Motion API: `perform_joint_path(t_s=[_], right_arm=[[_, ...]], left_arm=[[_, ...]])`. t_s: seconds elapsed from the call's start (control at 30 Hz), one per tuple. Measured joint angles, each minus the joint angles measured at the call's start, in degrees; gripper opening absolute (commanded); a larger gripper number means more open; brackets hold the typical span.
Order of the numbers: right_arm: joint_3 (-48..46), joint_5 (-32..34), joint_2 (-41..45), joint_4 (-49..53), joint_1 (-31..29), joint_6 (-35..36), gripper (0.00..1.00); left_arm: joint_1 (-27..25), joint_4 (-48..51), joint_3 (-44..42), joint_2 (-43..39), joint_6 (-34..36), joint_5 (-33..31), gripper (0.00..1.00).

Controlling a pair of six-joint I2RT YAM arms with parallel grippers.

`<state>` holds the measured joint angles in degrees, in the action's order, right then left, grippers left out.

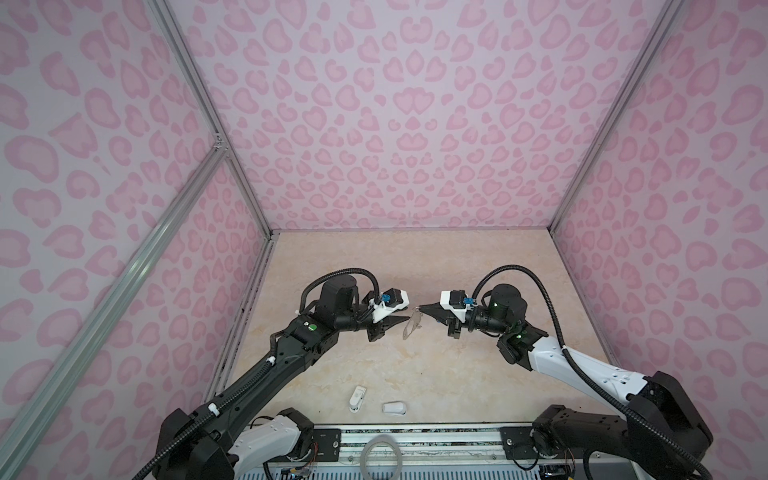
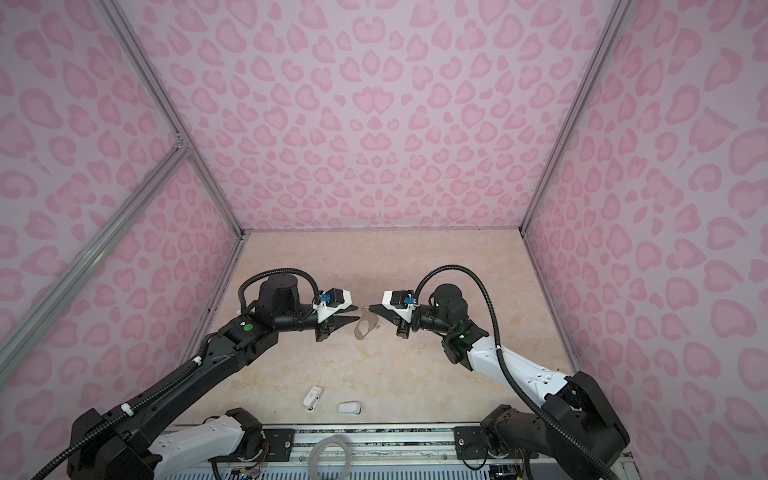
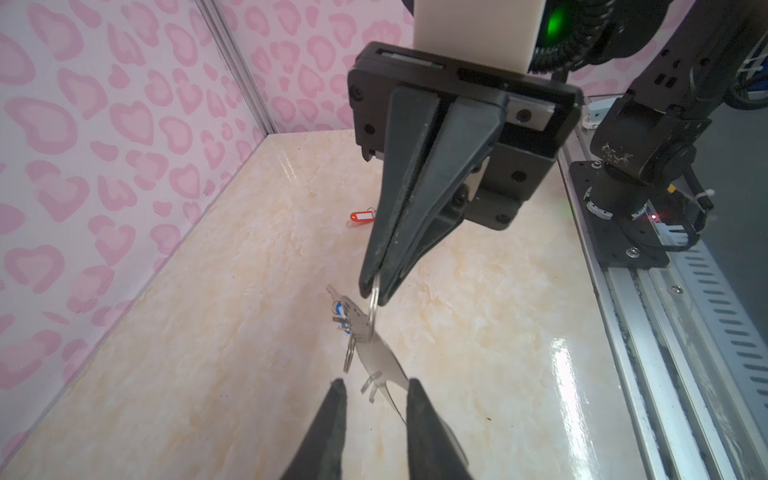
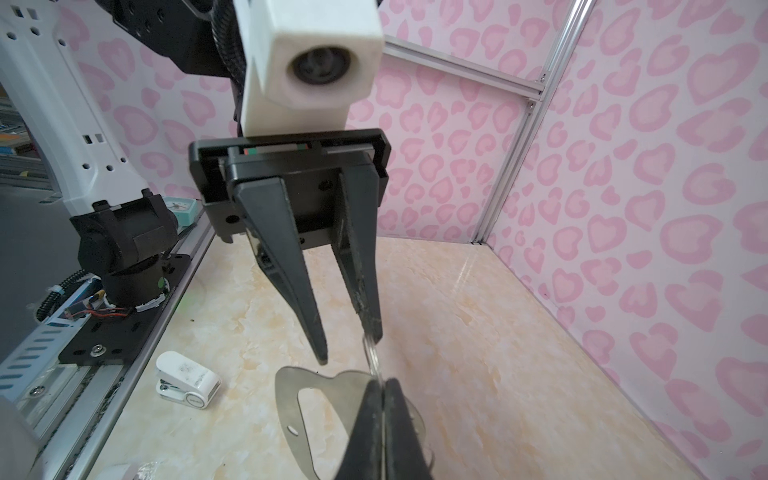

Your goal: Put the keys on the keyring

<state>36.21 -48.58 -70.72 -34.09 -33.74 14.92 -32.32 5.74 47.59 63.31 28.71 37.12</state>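
Observation:
The keyring (image 1: 409, 328) is a thin grey plate with an oval cut-out (image 4: 291, 399), hanging in the air between both arms. My right gripper (image 4: 380, 381) is shut on a wire ring (image 3: 374, 303) at its edge. In the left wrist view, a key with a blue tag (image 3: 340, 316) lies on the table behind the plate. The other key, with a red-orange tag (image 3: 362, 216), lies on the table behind. My left gripper (image 3: 377, 382) is open. Its fingertips (image 3: 415, 386) stand by the plate's upper edge, and one is close to the ring (image 4: 372, 353). Both top views hide the keys.
Two small white plastic pieces (image 1: 357, 398) (image 1: 394, 408) lie near the table's front edge. A pale grey hoop (image 1: 381, 455) rests on the front rail (image 1: 436, 436). Pink patterned walls close off the left, right and back of the marbled table (image 1: 415, 365).

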Motion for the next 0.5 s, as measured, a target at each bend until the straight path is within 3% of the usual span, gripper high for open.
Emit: perform_joint_path(t_s=[0.5], right_arm=[[-0.02,-1.86,-0.31,-2.51,-0.02,-2.29,0.00]], left_arm=[[-0.61,-10.49,-1.95,0.35,-6.05,3.69,0.12]])
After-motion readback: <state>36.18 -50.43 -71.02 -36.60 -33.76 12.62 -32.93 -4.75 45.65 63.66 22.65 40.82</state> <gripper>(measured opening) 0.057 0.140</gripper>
